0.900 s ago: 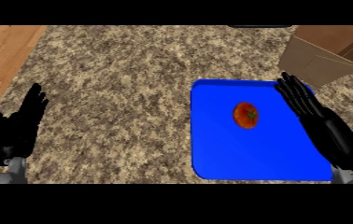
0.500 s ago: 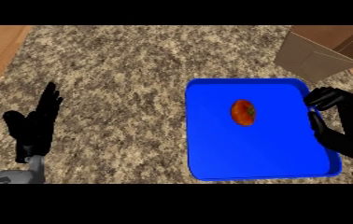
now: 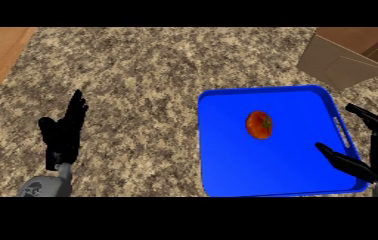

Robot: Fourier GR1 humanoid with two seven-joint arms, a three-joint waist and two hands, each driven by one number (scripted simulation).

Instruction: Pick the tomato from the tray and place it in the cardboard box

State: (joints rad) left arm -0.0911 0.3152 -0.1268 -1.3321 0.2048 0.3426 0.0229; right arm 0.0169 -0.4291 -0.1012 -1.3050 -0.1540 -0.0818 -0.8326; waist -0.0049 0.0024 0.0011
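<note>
— What sits closest to the lower edge?

— The left hand (image 3: 63, 134), low at the left over the speckled bench (image 3: 148, 74), fingers straight and pointing up, holding nothing. At the lower right, the right hand (image 3: 347, 163) shows only in part: its thumb lies over the tray's near right corner and a finger shows above it at the right edge, spread wide apart, with nothing between them.

— And the tomato?

— The tomato (image 3: 258, 124) lies on the blue tray (image 3: 221, 174), a little left of the tray's middle, apart from the right hand's thumb and untouched.

— Anything farther back?

— The cardboard box (image 3: 341, 56) stands on the bench beyond the tray's far right corner, partly cut off by the right edge.
</note>
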